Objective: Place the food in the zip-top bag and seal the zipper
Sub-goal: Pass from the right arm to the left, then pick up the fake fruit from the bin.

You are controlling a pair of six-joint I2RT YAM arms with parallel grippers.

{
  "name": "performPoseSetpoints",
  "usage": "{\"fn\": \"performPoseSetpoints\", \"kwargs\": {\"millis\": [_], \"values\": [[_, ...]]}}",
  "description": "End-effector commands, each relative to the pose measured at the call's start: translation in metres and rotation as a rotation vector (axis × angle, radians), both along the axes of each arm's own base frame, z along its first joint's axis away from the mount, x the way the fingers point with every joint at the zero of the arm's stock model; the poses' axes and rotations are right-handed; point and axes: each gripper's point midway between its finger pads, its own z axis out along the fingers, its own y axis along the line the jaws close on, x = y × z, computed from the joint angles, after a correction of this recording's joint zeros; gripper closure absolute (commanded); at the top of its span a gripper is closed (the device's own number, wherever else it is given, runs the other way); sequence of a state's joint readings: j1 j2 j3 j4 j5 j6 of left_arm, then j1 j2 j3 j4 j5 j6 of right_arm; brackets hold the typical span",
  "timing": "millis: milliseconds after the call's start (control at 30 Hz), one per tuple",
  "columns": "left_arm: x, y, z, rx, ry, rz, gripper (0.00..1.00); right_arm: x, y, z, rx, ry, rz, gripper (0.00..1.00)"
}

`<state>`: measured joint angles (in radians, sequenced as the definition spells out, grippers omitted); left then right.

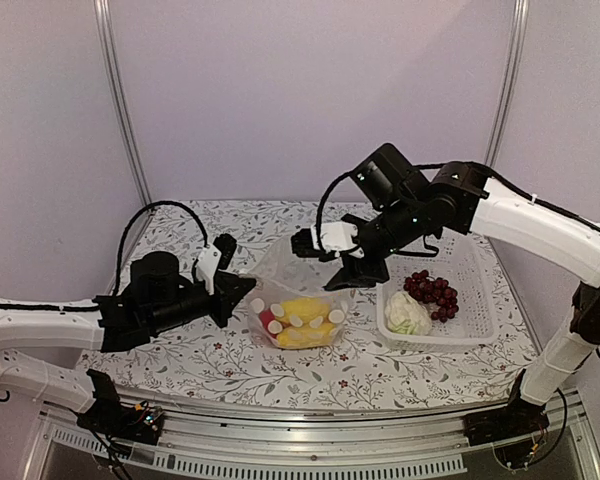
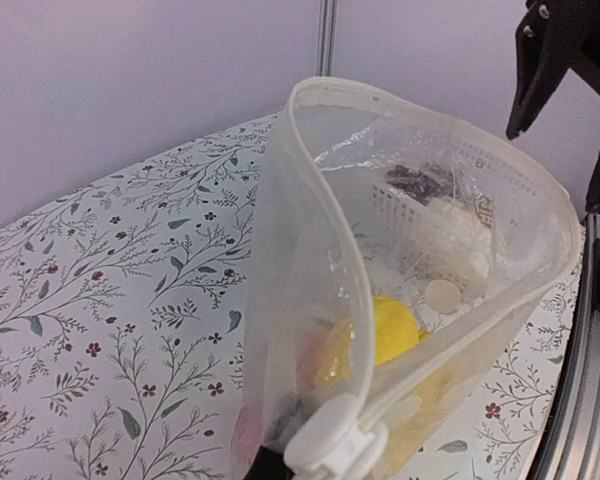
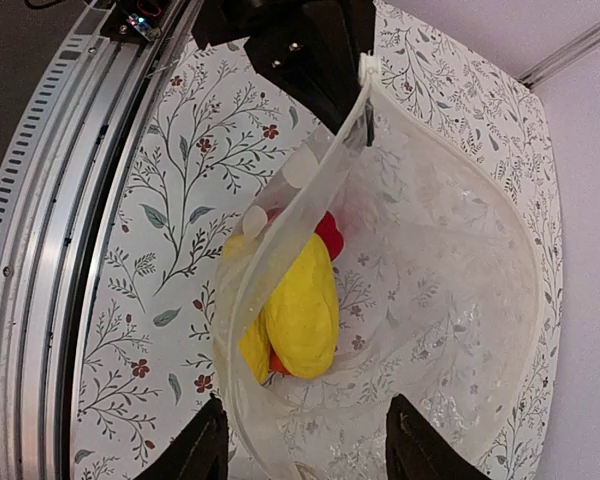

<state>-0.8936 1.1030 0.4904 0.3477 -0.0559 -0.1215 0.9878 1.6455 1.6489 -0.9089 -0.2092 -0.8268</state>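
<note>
Clear plastic: the zip-top bag [image 1: 292, 262] stands mouth-up at the middle of the tabletop [image 1: 180, 362], with yellow pieces [image 3: 305, 310] and a red piece [image 3: 328, 235] inside. My left gripper [image 1: 238, 292] is clamped on the bag's left mouth corner. My right gripper [image 3: 305, 445] hangs at the opposite end, fingers apart, gripping nothing. The mouth's long axis runs left to right between both tools. The grape bunch [image 1: 432, 292] and cauliflower [image 1: 407, 313] lie in the white basket [image 1: 480, 335] by the right edge, just right of the bag. I judge the right arm nearer for the next pick.
</note>
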Motion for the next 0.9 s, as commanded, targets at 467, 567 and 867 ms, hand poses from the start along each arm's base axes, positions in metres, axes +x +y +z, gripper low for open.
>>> {"fn": "performPoseSetpoints", "kwargs": {"millis": [467,567,867], "values": [[0.007,0.006,0.01,-0.069,0.036,0.057,1.0,0.132,-0.205,-0.011,0.197,0.195,-0.711,0.33],[0.007,0.006,0.011,-0.07,0.043,0.059,1.0,0.145,-0.237,-0.033,0.148,0.187,-0.813,0.29],[0.007,0.004,0.011,-0.079,0.069,0.058,1.0,0.147,-0.268,-0.115,-0.039,0.295,-0.861,0.33]]}}
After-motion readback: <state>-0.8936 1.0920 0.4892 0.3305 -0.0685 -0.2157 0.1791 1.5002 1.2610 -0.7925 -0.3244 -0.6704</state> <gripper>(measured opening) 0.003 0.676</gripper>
